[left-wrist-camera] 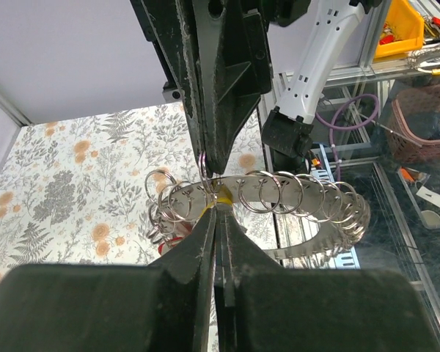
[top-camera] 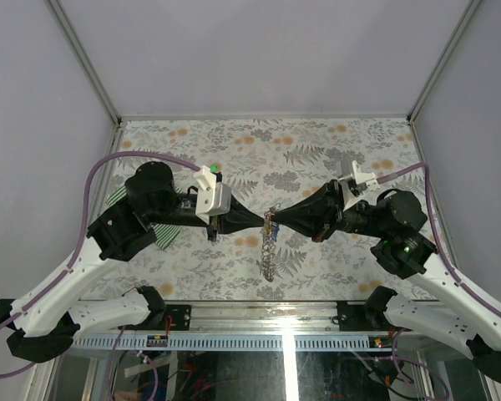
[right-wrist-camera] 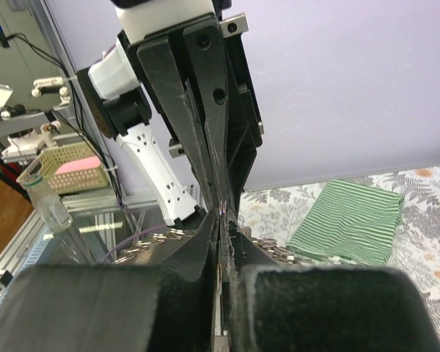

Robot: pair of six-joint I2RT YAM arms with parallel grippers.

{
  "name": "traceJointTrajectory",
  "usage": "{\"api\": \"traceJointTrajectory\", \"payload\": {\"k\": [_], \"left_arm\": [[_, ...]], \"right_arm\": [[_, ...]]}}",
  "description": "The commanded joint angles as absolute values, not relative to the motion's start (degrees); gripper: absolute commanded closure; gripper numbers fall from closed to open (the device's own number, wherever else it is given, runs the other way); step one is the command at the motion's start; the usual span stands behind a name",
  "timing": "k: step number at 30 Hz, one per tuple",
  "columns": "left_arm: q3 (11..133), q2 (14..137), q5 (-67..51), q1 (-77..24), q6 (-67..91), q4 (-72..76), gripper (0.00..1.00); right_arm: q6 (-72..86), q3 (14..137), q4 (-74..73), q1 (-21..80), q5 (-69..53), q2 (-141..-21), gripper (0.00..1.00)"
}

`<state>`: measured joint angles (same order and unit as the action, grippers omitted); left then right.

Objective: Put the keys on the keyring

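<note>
Top view: left gripper (top-camera: 261,220) and right gripper (top-camera: 282,220) are meeting tip to tip mid-frame, forearms angling inward, both clamped tight. The keyring (top-camera: 270,251) is dangling below the pinch.
Left wrist: jaws are pinching the chain at centre, beside a yellow key (left-wrist-camera: 224,196).
Right wrist: jaws are pinching it too, with the striped cloth (right-wrist-camera: 348,220) at lower right.

The left arm (top-camera: 150,200) hides most of the striped cloth (top-camera: 170,236). The keyring (top-camera: 269,251) disappears at its top between the left end effector (top-camera: 264,222) and right end effector (top-camera: 277,220).

A robotics lab: aluminium frame (top-camera: 85,60), white cell walls (top-camera: 267,50), yellow parts bin (left-wrist-camera: 405,33).
</note>
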<state>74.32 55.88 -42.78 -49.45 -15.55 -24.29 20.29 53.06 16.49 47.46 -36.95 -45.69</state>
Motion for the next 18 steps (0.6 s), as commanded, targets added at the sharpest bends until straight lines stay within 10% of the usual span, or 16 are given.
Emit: {"api": "traceJointTrajectory", "payload": {"k": [1, 18], "left_arm": [[73.7, 56.0, -41.8, -49.6, -13.6, -17.7, 1.00], [70.2, 51.0, -32.3, -49.6, -8.1, -8.3, 0.81]], "right_arm": [[26.7, 51.6, 35.1, 47.5, -33.2, -45.4, 1.00], [25.0, 51.5, 38.4, 47.5, -36.8, -45.8, 1.00]]}}
